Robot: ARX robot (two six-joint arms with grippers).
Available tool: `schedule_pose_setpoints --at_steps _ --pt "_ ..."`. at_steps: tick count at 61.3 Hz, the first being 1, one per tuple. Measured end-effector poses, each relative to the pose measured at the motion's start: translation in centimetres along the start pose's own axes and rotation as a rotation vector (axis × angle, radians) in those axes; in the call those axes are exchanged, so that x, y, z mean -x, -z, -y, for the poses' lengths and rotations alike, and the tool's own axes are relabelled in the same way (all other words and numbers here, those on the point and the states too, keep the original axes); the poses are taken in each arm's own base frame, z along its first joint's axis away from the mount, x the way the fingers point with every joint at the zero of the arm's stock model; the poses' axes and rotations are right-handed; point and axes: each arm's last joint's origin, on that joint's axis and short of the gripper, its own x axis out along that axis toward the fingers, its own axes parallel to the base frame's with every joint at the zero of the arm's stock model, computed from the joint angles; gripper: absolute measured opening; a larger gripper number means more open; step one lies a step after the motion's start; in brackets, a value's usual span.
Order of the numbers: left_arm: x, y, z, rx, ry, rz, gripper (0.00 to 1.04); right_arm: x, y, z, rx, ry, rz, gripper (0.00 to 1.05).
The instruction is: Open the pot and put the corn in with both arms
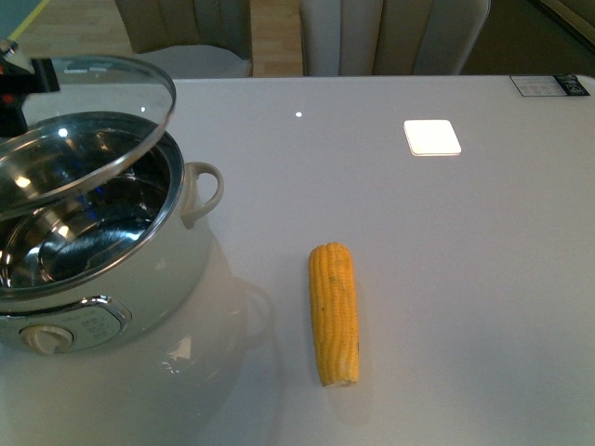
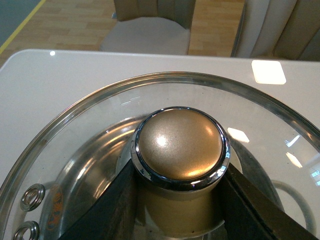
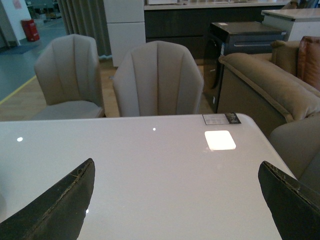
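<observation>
Pot (image 1: 93,279), round and white, polished steel bowl bare, stands at the counter's (image 1: 465,279) front-left corner. Its glass lid (image 1: 93,121) hangs tilted above the rim, left pincer (image 2: 180,200) clamped on the dull gold domed knob (image 2: 180,147). Corn (image 1: 334,314), a yellow kerneled cob, lies mid-counter toward the front edge. Right pincer (image 3: 175,200) is spread apart.

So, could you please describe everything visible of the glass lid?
The lid is round, clear glass with a steel rim band, two small steel eyelets near the edge, and a dull gold knob ringed in chrome. It sits raised and tilted over the pot, leaving the bowl partly uncovered. The left gripper clamps the knob's neck; whether the low edge touches the pot's rim is unclear.
</observation>
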Motion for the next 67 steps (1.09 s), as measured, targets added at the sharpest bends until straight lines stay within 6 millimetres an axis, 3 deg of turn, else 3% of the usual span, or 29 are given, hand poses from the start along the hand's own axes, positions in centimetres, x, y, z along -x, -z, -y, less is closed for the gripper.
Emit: schedule_pose_setpoints --at_steps 7,19,27,44,52,67 --pt "0.4 -1.1 -1.6 0.020 -0.023 0.038 0.39 0.0 0.0 0.0 0.000 0.000 0.000 0.96" --pt "1.1 -1.6 -8.0 0.041 -0.128 0.092 0.39 0.0 0.0 0.0 0.000 0.000 0.000 0.96" --pt "2.1 0.2 -12.9 0.033 -0.219 0.098 0.39 0.0 0.0 0.0 0.000 0.000 0.000 0.96" --pt "2.4 5.6 -20.1 0.023 -0.388 0.055 0.39 0.0 0.0 0.0 0.000 0.000 0.000 0.96" --pt "1.9 8.6 -21.6 0.029 -0.433 0.035 0.39 0.0 0.0 0.0 0.000 0.000 0.000 0.96" --pt "-0.6 12.7 -21.8 0.044 -0.407 0.000 0.39 0.0 0.0 0.0 0.000 0.000 0.000 0.96"
